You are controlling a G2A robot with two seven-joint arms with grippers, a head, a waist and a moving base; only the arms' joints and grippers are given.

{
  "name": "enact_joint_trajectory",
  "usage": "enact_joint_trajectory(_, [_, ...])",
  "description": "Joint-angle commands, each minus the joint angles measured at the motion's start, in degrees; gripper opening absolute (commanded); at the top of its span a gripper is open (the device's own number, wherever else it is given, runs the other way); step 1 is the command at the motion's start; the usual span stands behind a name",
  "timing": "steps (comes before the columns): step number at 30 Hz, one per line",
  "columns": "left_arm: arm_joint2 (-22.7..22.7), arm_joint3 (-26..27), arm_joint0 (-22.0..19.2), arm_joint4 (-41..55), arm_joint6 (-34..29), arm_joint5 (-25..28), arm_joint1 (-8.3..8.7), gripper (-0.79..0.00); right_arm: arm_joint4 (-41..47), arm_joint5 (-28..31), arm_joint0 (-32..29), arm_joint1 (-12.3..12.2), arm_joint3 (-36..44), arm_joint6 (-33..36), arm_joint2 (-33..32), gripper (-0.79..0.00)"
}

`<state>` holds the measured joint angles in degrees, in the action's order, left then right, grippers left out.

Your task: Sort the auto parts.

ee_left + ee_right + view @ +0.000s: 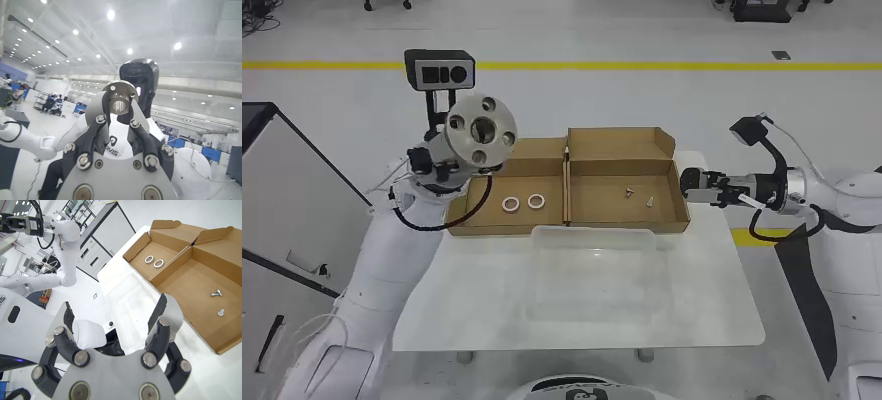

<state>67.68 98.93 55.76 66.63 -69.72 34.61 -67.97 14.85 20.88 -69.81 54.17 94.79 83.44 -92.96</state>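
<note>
Steel flange [121,87], round, holed, clamped in our left claw [118,103], our right claw [115,303] spread wide beside box [206,275]

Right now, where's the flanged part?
The flanged part is clamped in the left end effector, raised at the far left corner of the cardboard box in the top view.

A grey cabinet [282,190] is placed beside the white table [472,300]; a yellow line [642,66] is painted across the floor beyond.

light: bright, even | src: ceiling lamps [110,14] | shadows soft | wrist views: fisheye edges
</note>
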Motion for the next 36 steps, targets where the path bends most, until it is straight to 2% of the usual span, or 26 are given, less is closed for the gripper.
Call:
enact_joint_trajectory(1, [0.67, 0.40, -0.27, -6.95, 1.20, 1.18, -0.27, -0.785, 0.00, 0.00, 0.00, 0.00, 0.00, 0.00, 0.00, 0.000])
enact_joint_trajectory(3, [0.65, 1.14, -0.36, -13.97, 2.49, 2.46, -0.42, -0.785, 0.00, 0.00, 0.00, 0.00, 0.00, 0.00, 0.00, 0.000])
enact_joint_trajectory(6, [-0.51, 2.01, 0.08, -12.64, 3.69, 3.66, -0.87, -0.785, 0.00, 0.00, 0.00, 0.00, 0.00, 0.00, 0.00, 0.000])
enact_joint_trajectory(10, [-0.72, 2.09, 0.58, -5.15, 2.69, 2.66, -1.53, -0.785, 0.00, 0.00, 0.00, 0.00, 0.00, 0.00, 0.00, 0.000])
enact_joint_trajectory(17, [1.72, 2.91, 2.19, 10.63, -2.90, -2.93, -3.55, -0.785, 0.00, 0.00, 0.00, 0.00, 0.00, 0.00, 0.00, 0.000])
enact_joint_trajectory(26, [5.49, 3.03, 3.88, 18.58, -9.56, -9.59, -7.46, -0.785, 0.00, 0.00, 0.00, 0.00, 0.00, 0.00, 0.00, 0.000])
enact_joint_trajectory(29, [6.94, 2.13, 3.96, 16.44, -10.44, -10.47, -8.66, -0.785, 0.00, 0.00, 0.00, 0.00, 0.00, 0.00, 0.00, 0.000])
enact_joint_trajectory(36, [9.23, 0.00, 3.76, 1.48, -8.84, -8.87, -10.51, -0.785, 0.00, 0.00, 0.00, 0.00, 0.00, 0.00, 0.00, 0.000])
